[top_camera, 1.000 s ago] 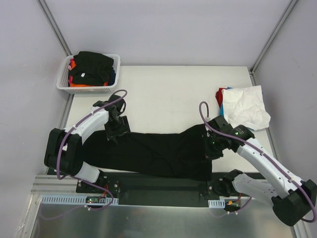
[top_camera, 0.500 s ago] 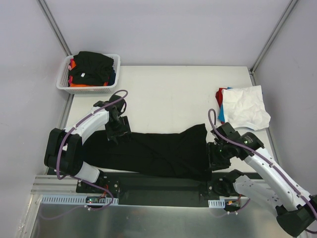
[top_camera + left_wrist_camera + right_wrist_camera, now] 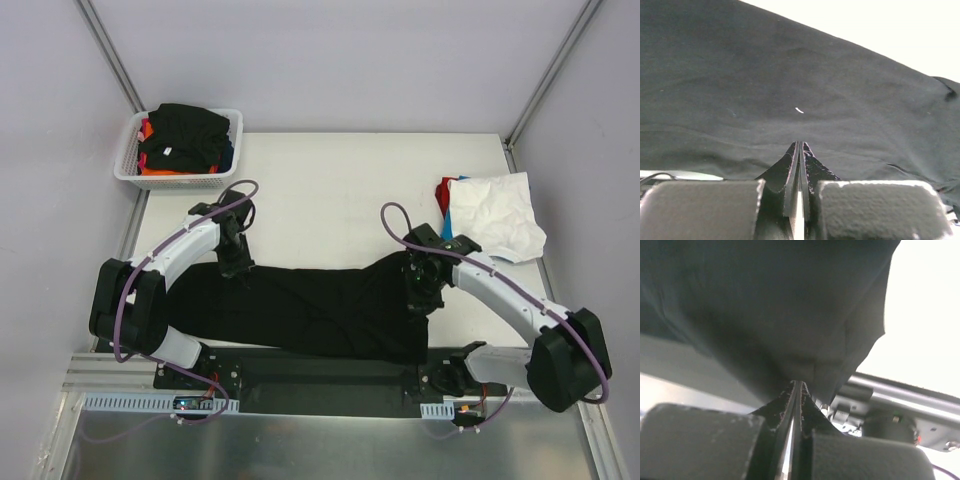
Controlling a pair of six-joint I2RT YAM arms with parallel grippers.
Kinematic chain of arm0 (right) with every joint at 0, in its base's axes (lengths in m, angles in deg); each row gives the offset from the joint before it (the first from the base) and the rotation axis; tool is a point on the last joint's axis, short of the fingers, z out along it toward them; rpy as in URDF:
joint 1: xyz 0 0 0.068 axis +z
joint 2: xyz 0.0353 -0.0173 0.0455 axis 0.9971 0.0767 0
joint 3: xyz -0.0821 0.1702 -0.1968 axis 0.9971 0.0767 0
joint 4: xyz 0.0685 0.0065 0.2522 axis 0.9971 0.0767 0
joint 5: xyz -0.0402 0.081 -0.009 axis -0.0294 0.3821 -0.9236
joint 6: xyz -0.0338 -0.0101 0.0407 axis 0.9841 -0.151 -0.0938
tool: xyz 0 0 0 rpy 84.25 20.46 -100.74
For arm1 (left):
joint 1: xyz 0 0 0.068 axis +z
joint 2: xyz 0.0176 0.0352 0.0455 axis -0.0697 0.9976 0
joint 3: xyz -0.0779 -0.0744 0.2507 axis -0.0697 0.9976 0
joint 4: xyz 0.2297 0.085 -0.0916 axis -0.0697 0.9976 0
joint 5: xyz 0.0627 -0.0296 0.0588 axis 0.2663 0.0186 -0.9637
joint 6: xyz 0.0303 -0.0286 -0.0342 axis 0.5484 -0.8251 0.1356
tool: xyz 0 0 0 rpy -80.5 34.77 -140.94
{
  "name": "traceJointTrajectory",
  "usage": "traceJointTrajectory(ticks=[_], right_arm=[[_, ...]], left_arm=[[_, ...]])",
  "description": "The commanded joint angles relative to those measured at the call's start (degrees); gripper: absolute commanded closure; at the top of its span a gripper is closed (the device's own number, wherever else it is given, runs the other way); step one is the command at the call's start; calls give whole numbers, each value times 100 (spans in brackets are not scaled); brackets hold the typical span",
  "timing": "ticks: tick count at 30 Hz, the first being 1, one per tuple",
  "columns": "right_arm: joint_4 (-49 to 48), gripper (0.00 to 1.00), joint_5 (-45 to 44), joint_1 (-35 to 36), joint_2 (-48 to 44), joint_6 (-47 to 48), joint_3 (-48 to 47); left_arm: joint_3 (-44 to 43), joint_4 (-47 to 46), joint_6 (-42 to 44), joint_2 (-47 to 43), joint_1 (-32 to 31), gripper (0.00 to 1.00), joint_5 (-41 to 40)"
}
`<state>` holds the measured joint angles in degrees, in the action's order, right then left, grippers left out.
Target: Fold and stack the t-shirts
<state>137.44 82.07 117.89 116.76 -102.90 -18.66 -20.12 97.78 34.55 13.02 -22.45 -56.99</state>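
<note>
Top external view: the black t-shirt (image 3: 320, 305) lies spread out along the near side of the table (image 3: 340, 190). At its far left edge the left gripper (image 3: 238, 262) is shut and empty just above the cloth, and the right gripper (image 3: 420, 292) is shut and empty above its right end.

From above and behind the arms, the fixed camera looked steeply down, far enough off to take in the whole table (image 3: 340, 180) and the basket (image 3: 178, 181) at its far left corner. The left wrist camera sat just behind its own fingers (image 3: 700, 210), facing along them, low and very near the black t-shirt (image 3: 790, 75). The right wrist camera rode likewise behind its fingers (image 3: 705, 440), closer still to the cloth, with a metal rail (image 3: 905, 399) beyond. All three views shared that shirt.
</note>
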Motion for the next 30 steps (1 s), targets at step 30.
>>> traceJointTrajectory(ticks=[30], right_arm=[[-1615, 99, 1099, -1225, 3654, 890, -2043]], left_arm=[[-1134, -453, 588, 2109, 1292, 100, 411]])
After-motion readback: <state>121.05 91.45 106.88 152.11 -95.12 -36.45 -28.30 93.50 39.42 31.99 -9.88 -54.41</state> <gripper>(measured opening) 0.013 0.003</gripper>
